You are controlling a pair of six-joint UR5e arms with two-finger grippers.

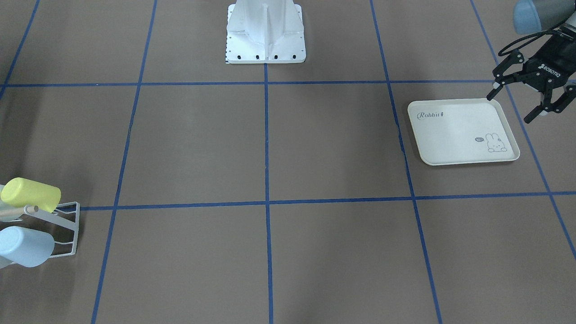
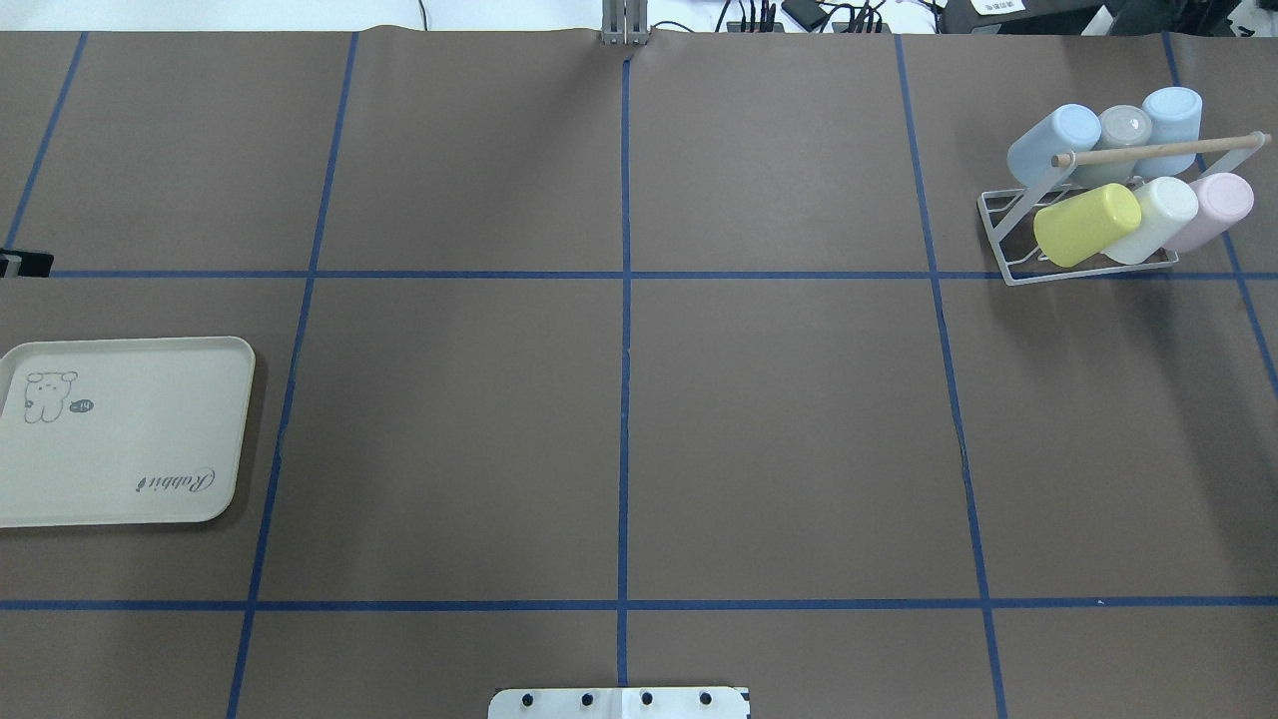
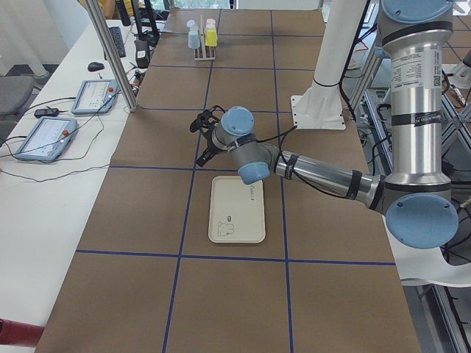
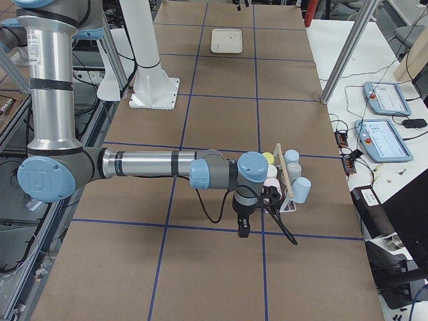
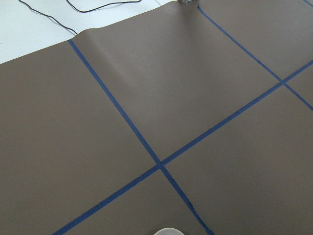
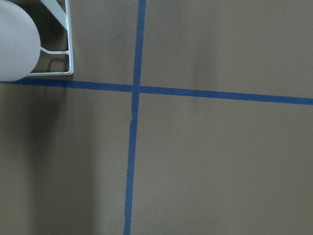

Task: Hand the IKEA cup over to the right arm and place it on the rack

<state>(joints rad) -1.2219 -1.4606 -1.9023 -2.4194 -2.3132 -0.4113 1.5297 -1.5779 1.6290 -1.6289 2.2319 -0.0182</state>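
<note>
The white wire rack [image 2: 1003,232] with its wooden dowel [image 2: 1158,152] stands at the far right of the table. Several IKEA cups lie on it, among them a yellow cup [image 2: 1086,224], a light blue cup [image 2: 1048,140] and a pink cup [image 2: 1213,208]. The front-facing view shows the rack [image 1: 67,227] at the left edge. My left gripper [image 1: 510,108] hangs open and empty beside the tray's far corner. My right gripper [image 4: 243,224] shows only in the exterior right view, close to the rack [image 4: 289,195]; it is open.
A cream rabbit tray [image 2: 120,439] lies flat at the table's left side, also seen from the front [image 1: 463,132]. Blue tape lines cross the brown table. The robot's white base [image 1: 265,31] stands at the middle of the near edge.
</note>
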